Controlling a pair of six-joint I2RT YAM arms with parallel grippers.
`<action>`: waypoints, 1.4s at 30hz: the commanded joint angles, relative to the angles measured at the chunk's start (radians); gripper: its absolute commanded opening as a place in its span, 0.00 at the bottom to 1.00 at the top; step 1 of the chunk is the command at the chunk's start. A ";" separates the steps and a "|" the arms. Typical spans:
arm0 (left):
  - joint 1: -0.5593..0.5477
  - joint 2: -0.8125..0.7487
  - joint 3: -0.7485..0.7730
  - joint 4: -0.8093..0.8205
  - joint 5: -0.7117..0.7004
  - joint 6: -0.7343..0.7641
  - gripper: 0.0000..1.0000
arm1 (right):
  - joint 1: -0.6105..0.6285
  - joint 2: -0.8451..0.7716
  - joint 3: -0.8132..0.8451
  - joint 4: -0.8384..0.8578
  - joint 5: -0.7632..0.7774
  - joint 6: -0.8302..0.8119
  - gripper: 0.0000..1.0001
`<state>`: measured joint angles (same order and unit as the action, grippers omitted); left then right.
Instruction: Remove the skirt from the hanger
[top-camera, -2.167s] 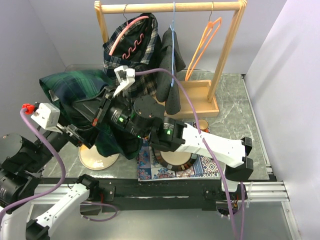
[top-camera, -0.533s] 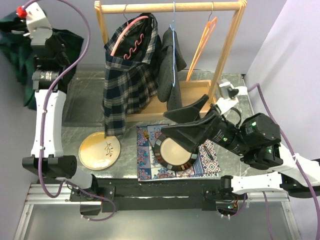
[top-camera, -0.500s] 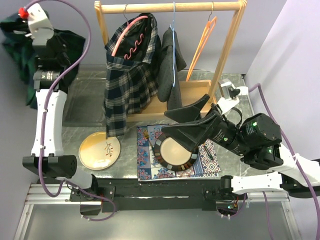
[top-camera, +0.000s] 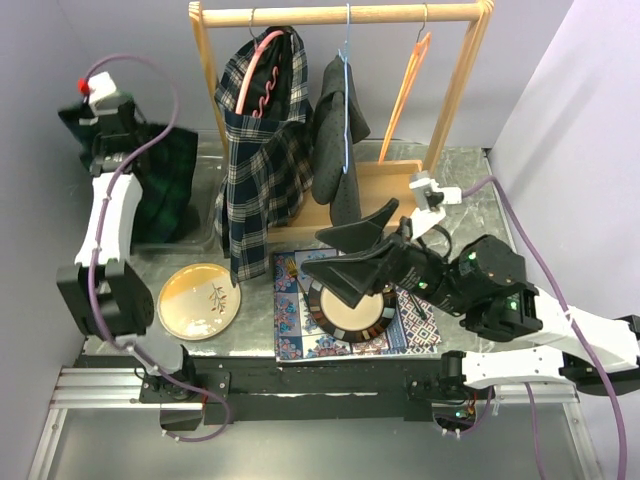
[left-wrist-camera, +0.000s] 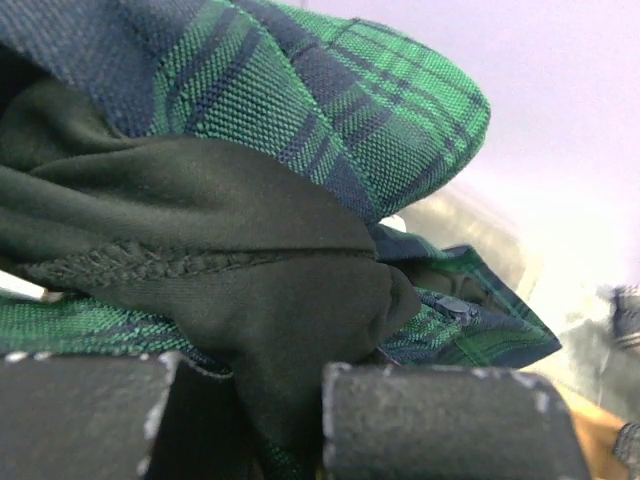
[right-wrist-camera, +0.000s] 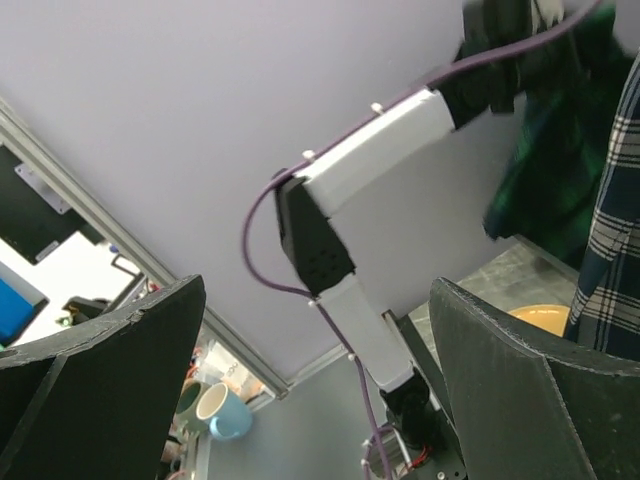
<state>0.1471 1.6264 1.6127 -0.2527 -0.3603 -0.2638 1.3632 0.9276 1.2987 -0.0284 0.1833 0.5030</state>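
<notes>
The green and navy plaid skirt (top-camera: 165, 190) hangs free of the rack at the far left, bunched in my left gripper (top-camera: 104, 128). In the left wrist view its dark lining and plaid cloth (left-wrist-camera: 250, 130) fill the frame, and my left gripper (left-wrist-camera: 245, 400) is shut on a fold of it. The pink hanger (top-camera: 255, 60) stays on the wooden rack (top-camera: 340, 14) with a blue and white plaid garment (top-camera: 260, 170) draped on it. My right gripper (top-camera: 345, 255) hovers open above the placemat, holding nothing; the right wrist view shows its jaws (right-wrist-camera: 315, 400) wide apart.
A blue hanger with a dark grey garment (top-camera: 335, 150) and a bare orange hanger (top-camera: 410, 80) share the rack. A yellow plate (top-camera: 200, 300) lies front left. A brown-rimmed plate (top-camera: 350, 310) sits on a patterned placemat (top-camera: 290, 335). A clear tray (top-camera: 205, 150) lies under the skirt.
My left arm has come down and inward with the skirt, from the top left corner to above the tray. The right gripper has shifted a little left. The plaid garment on the pink hanger has swung.
</notes>
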 joint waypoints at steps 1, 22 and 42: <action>0.094 0.009 -0.069 0.110 0.283 -0.160 0.01 | -0.001 -0.061 -0.039 0.074 0.050 -0.009 1.00; 0.092 0.487 0.091 0.234 0.725 -0.272 0.08 | -0.001 -0.128 -0.093 0.064 0.176 -0.046 1.00; 0.092 0.115 0.199 -0.204 0.153 -0.134 0.97 | -0.003 -0.164 -0.079 -0.080 0.231 0.055 1.00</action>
<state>0.2363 1.8755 1.8297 -0.3218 -0.0437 -0.4175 1.3632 0.7887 1.1915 -0.0528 0.3603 0.4953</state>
